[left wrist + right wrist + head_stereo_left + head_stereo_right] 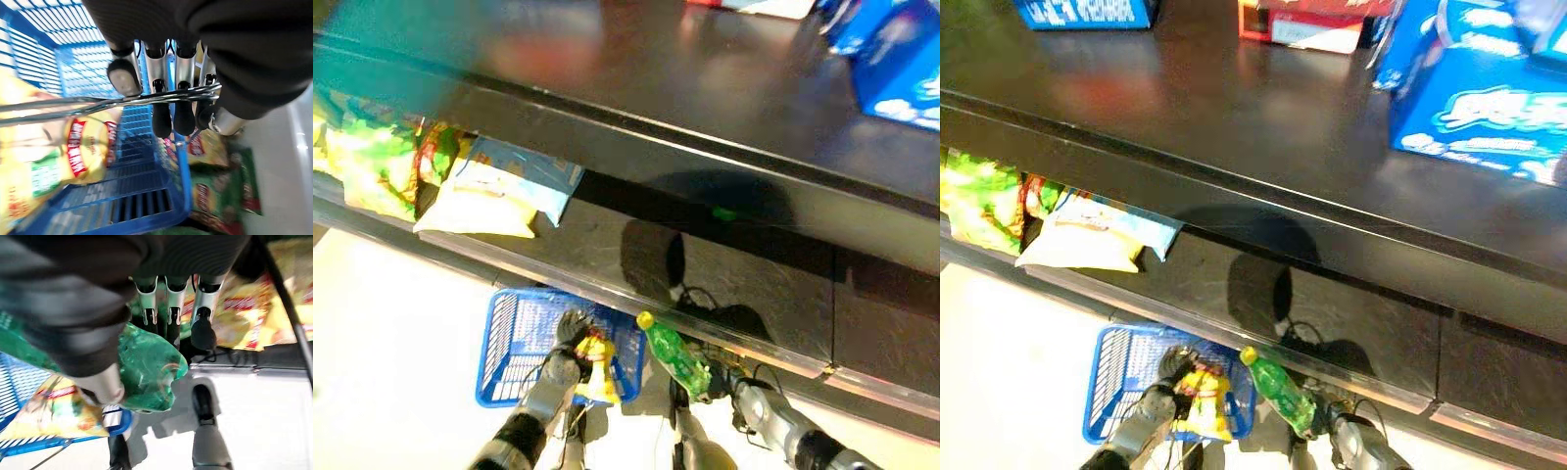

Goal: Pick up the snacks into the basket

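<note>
A blue wire basket [514,343] hangs low on the left by its metal handle [98,103], and my left hand [566,351] is shut round that handle, fingers [161,110] curled over the wire. A yellow snack bag [595,370] lies in the basket, by its right wall. My right hand [722,380] is shut on a green bottle [675,354] with a yellow cap, tilted just right of the basket. In the right wrist view its fingers [168,313] wrap the bottle [146,367] above the basket's rim [19,382].
A black shelf unit [705,157] fills the space ahead. More snack bags, green [372,162] and yellow-blue [499,191], lie on its lower shelf at the left. Blue boxes [1474,88] and a red box [1312,24] stand on the top board. Pale floor [391,333] lies below.
</note>
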